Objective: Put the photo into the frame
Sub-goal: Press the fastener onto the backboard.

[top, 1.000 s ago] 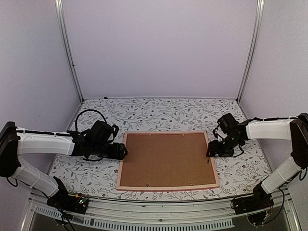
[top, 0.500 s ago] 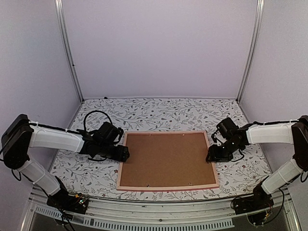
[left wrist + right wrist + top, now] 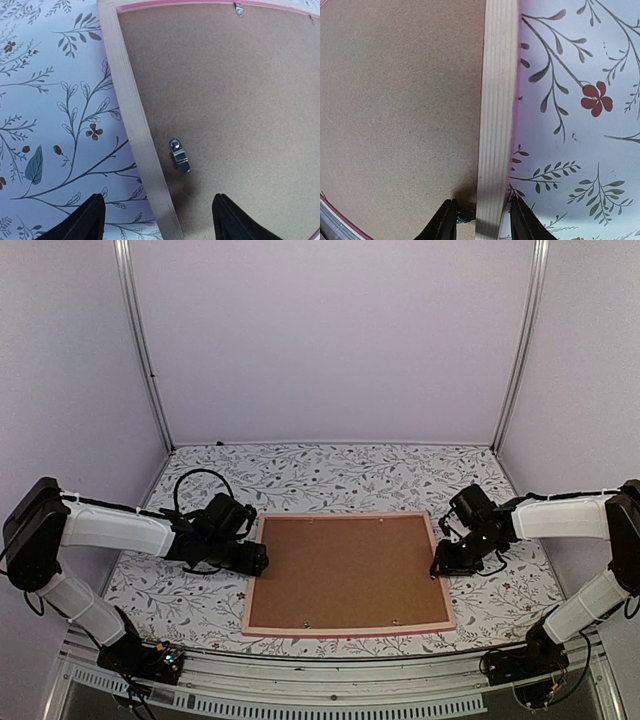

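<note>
Top external: shows both arm bases at near edge of the table (image 3: 330, 475), floral cloth over it. Just beyond, finds the frame (image 3: 350, 630) lying flat, back side up, at table's middle, closer to near edge than far, near rail roughly parallel w/ that edge. Filled rail to rail w/ brown backing board (image 3: 345, 575). Puts left gripper (image 3: 262, 560) at frame's L rail, approx mid-length, reaching in from table's L edge. Per left wrist cam: spread wide, one fingertip (image 3: 85, 220) over the cloth, the other over the board, astride the rail, touching neither side. Also shows small metal clip (image 3: 179, 156) on board just inside that rail, and second clip (image 3: 239, 9) by an adjoining rail. Puts right gripper (image 3: 436, 568) at R rail, also approx mid-length, reaching in from R edge. Per right wrist cam: set narrow, fingertips (image 3: 520, 220) flanking the rail, cloth-side one at rail's pink edge, board-side one just beside; can't tell whether actually pinching. Farther back, more floral cloth to far edge, then plain pale walls w/ metal uprights at both far corners.
</note>
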{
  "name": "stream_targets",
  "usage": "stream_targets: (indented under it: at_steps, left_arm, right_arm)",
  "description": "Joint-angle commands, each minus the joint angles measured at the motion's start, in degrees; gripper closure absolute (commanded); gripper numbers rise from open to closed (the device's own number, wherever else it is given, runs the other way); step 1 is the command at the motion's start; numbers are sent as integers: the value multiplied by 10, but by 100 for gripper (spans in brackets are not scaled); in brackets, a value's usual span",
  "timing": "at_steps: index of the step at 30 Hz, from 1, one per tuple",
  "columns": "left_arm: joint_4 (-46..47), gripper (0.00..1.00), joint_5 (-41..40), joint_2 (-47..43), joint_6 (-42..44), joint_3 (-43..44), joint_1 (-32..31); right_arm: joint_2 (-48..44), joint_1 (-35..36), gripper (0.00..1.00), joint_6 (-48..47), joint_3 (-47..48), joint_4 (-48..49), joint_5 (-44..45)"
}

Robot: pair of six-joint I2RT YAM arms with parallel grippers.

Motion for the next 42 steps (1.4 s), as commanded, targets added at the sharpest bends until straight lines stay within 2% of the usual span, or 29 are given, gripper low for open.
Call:
stream_targets:
  at_steps: [1,27,29,32,35,38,42]
  left_arm:
    - [9,25,-6,4,6,7,3]
    - [14,24,-1,18,14,10,15]
    - [14,23,9,19,20,16,24]
    - [13,21,24,23,34,28,42]
    - [11,19,36,27,51,45,60]
    - [10,17,42,39,68,68,77]
    - [2,17,55,74,86,102,96]
  right_arm:
    - [-5,3,63,-1,-11,-3,-2]
    - [-13,3,75,12,-23,2,-11]
    - [-18,3,70,10,-15,3,-15]
    - [-30,4,54,6,-3,8,-18]
    - [-39,3,43,3,12,7,-10]
    - [-37,4,39,-3,26,6,-1]
    - [-16,3,38,-12,40,8,3]
